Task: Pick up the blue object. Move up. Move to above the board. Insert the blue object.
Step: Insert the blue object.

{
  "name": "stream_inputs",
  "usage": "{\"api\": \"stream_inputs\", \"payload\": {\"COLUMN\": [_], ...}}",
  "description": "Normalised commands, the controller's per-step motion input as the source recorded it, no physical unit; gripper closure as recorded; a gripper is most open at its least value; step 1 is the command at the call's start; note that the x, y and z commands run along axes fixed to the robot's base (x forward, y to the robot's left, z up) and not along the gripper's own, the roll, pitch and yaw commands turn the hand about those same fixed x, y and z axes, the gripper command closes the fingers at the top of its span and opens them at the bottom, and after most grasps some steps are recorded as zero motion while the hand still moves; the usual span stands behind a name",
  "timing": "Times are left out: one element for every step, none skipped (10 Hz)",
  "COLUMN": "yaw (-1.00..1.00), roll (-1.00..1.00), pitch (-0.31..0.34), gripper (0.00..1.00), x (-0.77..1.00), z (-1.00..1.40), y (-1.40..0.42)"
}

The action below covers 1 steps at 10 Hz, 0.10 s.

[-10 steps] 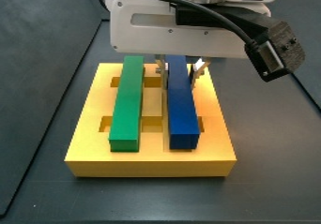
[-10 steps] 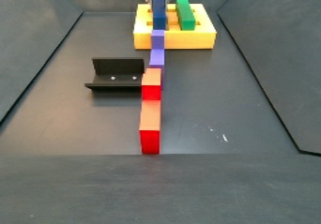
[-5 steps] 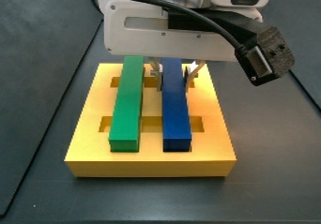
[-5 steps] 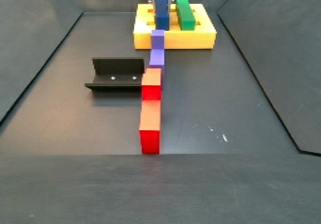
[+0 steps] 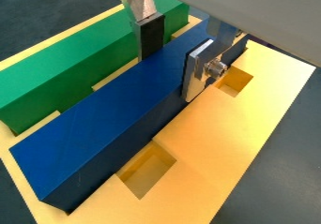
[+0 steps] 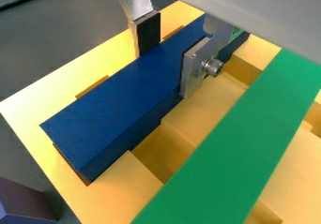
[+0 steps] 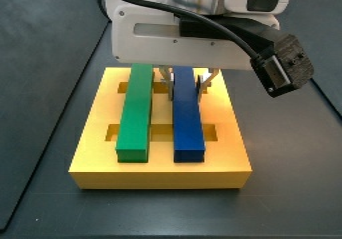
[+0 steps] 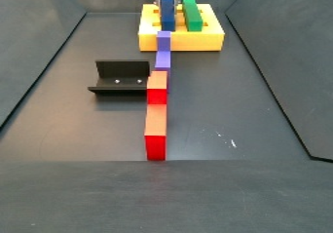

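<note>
Side view L→R: green bar (image 7: 134,111) lies lengthwise on the board (image 7: 160,173), blue object (image 7: 187,119) just beside it and parallel, w/ a strip of yellow showing between them. Gripper (image 7: 187,78) sits at the far end of the blue object, fingers straddling it.

Both wrist views: one finger (image 5: 200,70) is a silver plate flat against the blue object's (image 5: 119,125) side face; second finger's dark pad (image 5: 149,35) is at the opposite side near the top edge. Can't tell if pads are still pressing or just slack, so grip state unclear. In a wrist view the blue object (image 6: 126,111) looks seated in the board's (image 6: 51,101) slot, top standing proud of the yellow surface.

Room: open rectangular cutouts in the board next to the blue object; board edge close on the outer side.

Far side view: fixture (image 8: 120,77) on the dark floor, left of a line of blocks – purple block (image 8: 164,54), then orange and red ones (image 8: 156,120) – running from the board (image 8: 182,40) toward the camera, well clear of the gripper (image 8: 166,5)
</note>
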Motion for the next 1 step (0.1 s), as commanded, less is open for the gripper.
{"api": "stream_inputs", "payload": {"yaw": [0.0], "roll": [0.0], "pitch": [0.0], "gripper": [1.0], "x": [0.0], "z": [0.0], "y": [0.0]}}
